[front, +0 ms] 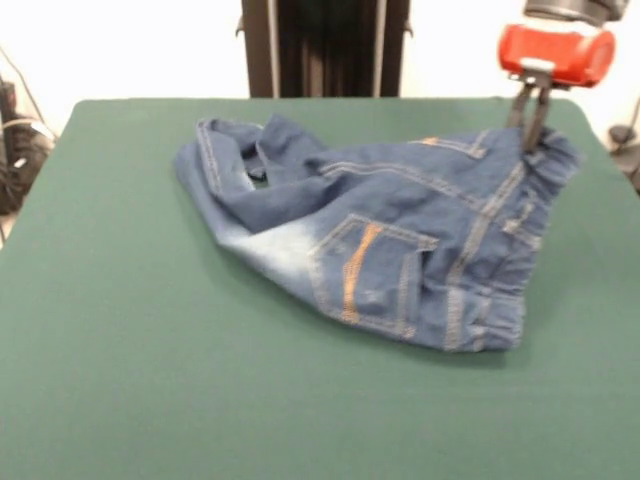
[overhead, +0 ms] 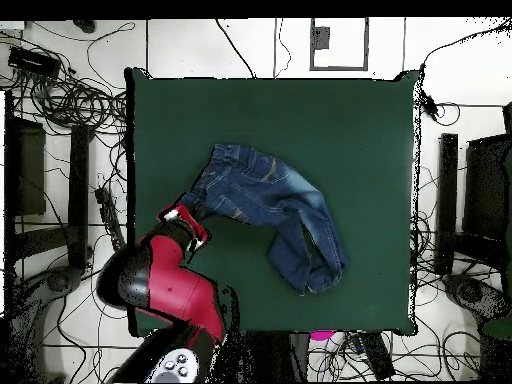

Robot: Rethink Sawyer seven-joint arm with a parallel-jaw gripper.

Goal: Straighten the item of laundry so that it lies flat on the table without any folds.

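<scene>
Jeans (front: pixel 400 250) are seen lying crumpled on the table (front: pixel 130 380), reached at their waistband end by the pincer (front: pixel 533 130). In the front view the two thin fingers are brought close together and hold the gathered elastic waistband (front: pixel 545 165) raised above the table, so the pincer is judged to be narrowed and pinching that cloth, although the exact contact is partly hidden by the folds. From that grip the cloth spreads away across the table: a back pocket with an orange stitched stripe (front: pixel 360 265) is shown just below the pincer's side of the garment, a faded whitish patch (front: pixel 275 250) is found farther off, and the legs (front: pixel 240 160) are bunched and doubled over at the end farthest from the pincer. In the overhead view the jeans (overhead: pixel 270 215) are seen bent into a curve, with the waist next to the pincer (overhead: pixel 190 212) and the legs turned back on themselves well away from it. The task is therefore judged to be at an early stage: a corner is taken hold of, but nothing is laid flat, and the legs remain to be pulled out and the folds smoothed. No brand, label or readable writing can be made out on the jeans, the arm (overhead: pixel 170 285) or the table.
</scene>
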